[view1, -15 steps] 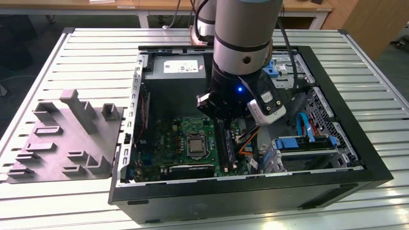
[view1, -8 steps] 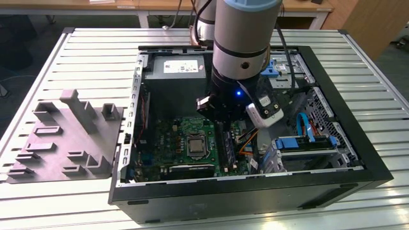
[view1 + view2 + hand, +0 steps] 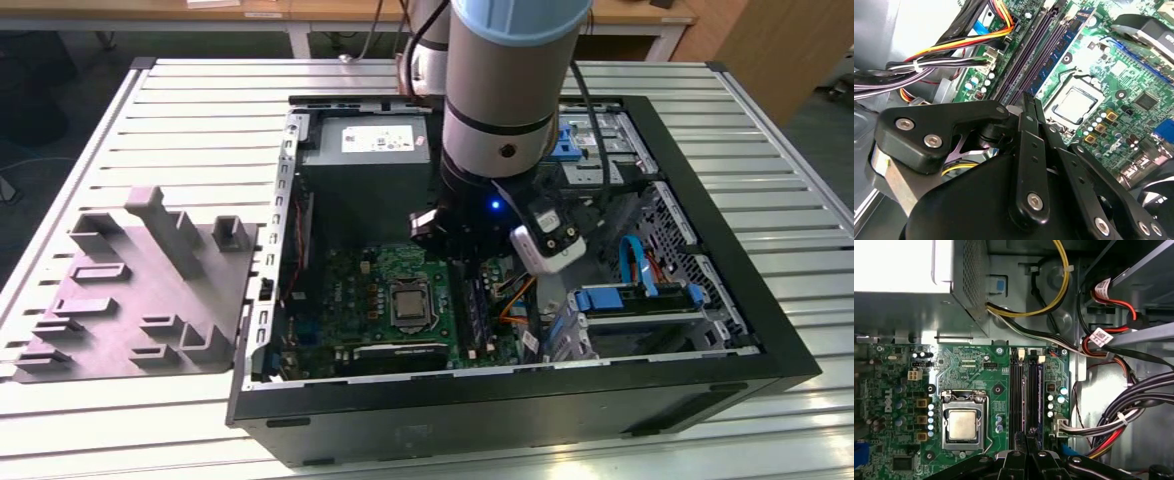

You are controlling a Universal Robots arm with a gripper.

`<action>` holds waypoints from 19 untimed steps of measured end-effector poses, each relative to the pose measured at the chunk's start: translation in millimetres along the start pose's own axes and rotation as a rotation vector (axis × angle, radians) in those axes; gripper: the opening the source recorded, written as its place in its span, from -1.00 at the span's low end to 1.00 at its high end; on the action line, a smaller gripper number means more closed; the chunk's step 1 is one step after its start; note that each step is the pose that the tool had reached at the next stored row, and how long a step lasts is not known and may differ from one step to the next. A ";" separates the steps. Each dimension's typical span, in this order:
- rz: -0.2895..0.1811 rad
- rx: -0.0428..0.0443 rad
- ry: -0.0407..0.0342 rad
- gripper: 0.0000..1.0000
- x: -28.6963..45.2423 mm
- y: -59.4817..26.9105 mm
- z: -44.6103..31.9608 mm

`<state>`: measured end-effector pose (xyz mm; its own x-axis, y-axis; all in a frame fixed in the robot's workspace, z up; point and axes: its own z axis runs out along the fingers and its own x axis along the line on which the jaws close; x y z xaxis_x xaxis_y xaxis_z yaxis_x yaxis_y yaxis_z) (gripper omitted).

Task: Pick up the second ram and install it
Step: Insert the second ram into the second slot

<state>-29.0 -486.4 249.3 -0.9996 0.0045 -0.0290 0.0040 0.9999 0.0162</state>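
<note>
My gripper (image 3: 458, 258) reaches down into the open computer case (image 3: 787, 345), over the green motherboard (image 3: 350, 290). Its black fingers are shut tip to tip in both wrist views (image 3: 1030, 102) (image 3: 1028, 434), with the edge of a thin ram between them. They hang just above the long black memory slots (image 3: 1017, 390) (image 3: 1026, 60). A thin dark-blue strip (image 3: 1039, 390) (image 3: 1056, 52) runs along one slot and is a ram held on edge above it. I cannot tell whether it is the second ram.
The processor socket (image 3: 962, 424) (image 3: 1074, 105) lies beside the slots. Thick cable bundles (image 3: 1124, 410) (image 3: 939, 60) crowd their other side. The grey power-supply box (image 3: 363, 150) fills the case's far end. A grey fixture plate (image 3: 134, 290) lies outside the case, at the exterior view's left.
</note>
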 end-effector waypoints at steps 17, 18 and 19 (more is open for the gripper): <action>-0.007 -0.0010 0.0002 -0.76 0.4 6.1 13.9; -0.007 -0.0010 0.0002 -0.76 0.4 6.1 13.9; -0.007 -0.0013 0.0001 -0.76 0.4 6.1 14.1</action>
<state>-29.0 -480.1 235.2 -0.9996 -0.0029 -0.0290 -0.0034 0.9998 0.0174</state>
